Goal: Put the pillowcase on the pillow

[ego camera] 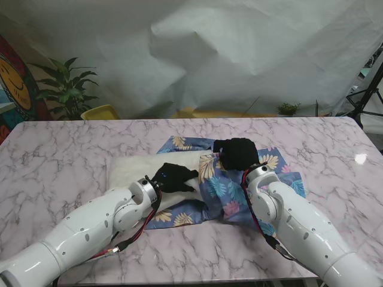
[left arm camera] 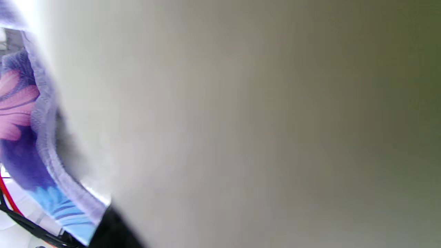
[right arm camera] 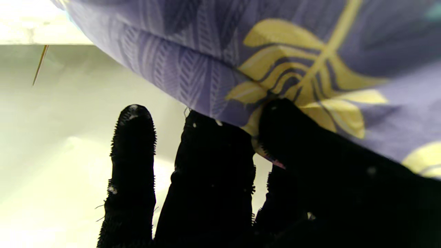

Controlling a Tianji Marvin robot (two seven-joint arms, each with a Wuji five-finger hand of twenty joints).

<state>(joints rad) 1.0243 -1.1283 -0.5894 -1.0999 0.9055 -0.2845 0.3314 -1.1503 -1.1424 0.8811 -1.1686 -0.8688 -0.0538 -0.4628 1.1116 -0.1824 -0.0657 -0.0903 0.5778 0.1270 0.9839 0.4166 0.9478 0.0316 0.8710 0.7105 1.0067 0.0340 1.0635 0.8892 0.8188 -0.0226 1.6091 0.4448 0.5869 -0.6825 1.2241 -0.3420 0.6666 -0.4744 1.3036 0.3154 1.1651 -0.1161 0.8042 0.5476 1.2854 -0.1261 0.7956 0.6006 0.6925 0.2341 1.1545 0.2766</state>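
While your left hand [ego camera: 173, 177] grips the white pillow [ego camera: 137, 168], fingers mostly closed, your right hand [ego camera: 238, 153] sits farther out on the pillowcase [ego camera: 230, 190] — the blue floral cloth bunched over the pillow's right end. From the right wrist camera you see the black fingers [right arm camera: 132, 144] against a fold of that cloth [right arm camera: 275, 51]; whether they pinch it, you cannot tell. Your left wrist camera is filled by blurred white pillow [left arm camera: 241, 124], with a strip of pillowcase hem [left arm camera: 44, 137] at one side — all on the marble table [ego camera: 60, 149]
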